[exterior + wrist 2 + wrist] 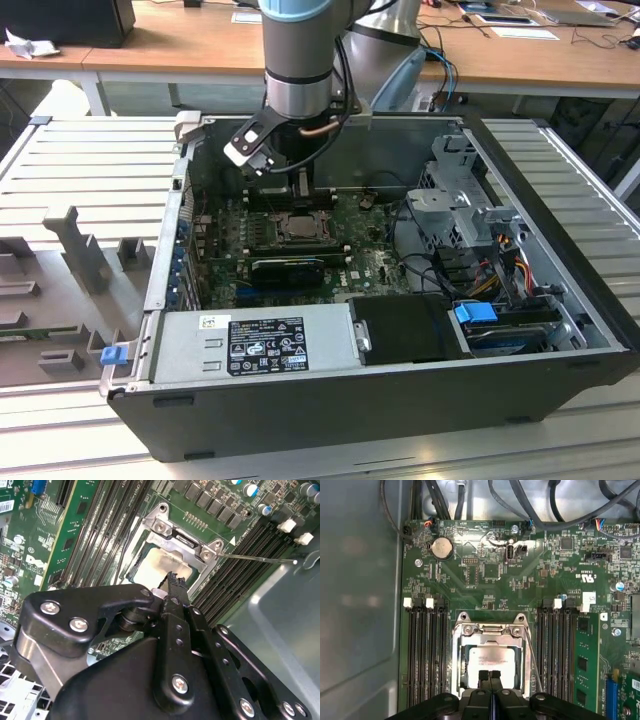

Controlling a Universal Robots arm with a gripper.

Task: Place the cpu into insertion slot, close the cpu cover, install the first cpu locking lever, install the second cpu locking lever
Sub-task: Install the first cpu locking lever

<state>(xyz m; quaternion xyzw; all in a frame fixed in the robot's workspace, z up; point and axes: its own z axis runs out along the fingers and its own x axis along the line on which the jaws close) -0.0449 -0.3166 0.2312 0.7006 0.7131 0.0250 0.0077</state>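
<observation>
First wrist view: the cpu (490,659) sits in the insertion slot (465,665) and the cpu cover (492,630) looks folded down over it, so I'd guess we're at the lever stage. The gripper (490,676) is over the chip's edge, fingers pinched together with nothing between them. The thin locking lever (536,662) beside the socket looks unlatched; catching something that skinny takes careful aim. Its lower end is hidden behind the gripper body.
</observation>
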